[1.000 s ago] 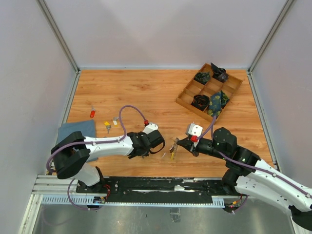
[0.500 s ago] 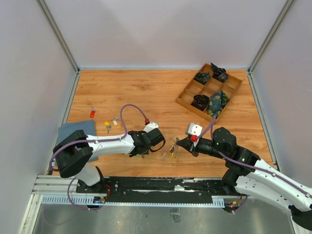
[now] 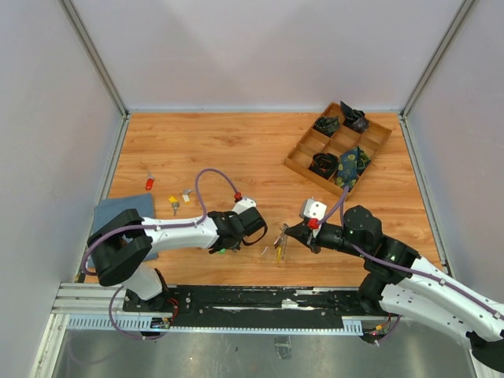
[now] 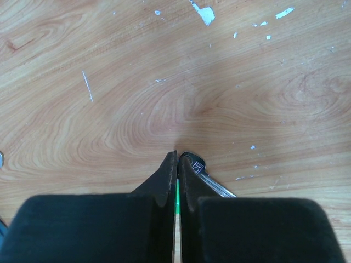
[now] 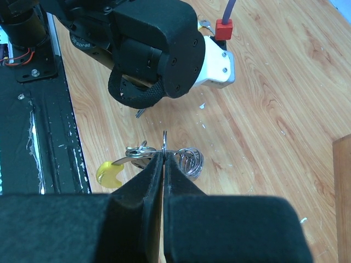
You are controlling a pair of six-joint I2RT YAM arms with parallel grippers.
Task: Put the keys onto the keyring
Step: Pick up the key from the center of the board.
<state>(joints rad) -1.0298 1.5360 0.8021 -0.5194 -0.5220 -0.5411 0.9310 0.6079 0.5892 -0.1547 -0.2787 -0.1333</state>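
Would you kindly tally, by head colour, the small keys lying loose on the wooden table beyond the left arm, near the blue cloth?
Red-headed silver key: 1
Yellow-headed silver key: 1
White-headed silver key: 1
Total: 3

The left arm (image 3: 177, 231) stretches rightward and low, the left tool (image 4: 177, 160) with tips pinched together. The right arm (image 3: 394, 260) reaches leftward, the right tool (image 5: 163, 155) likewise clamped tight, near the left tool.

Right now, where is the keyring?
Top view, near front centre: the keyring is pinched in the right gripper, just right of the left gripper, which holds a key.
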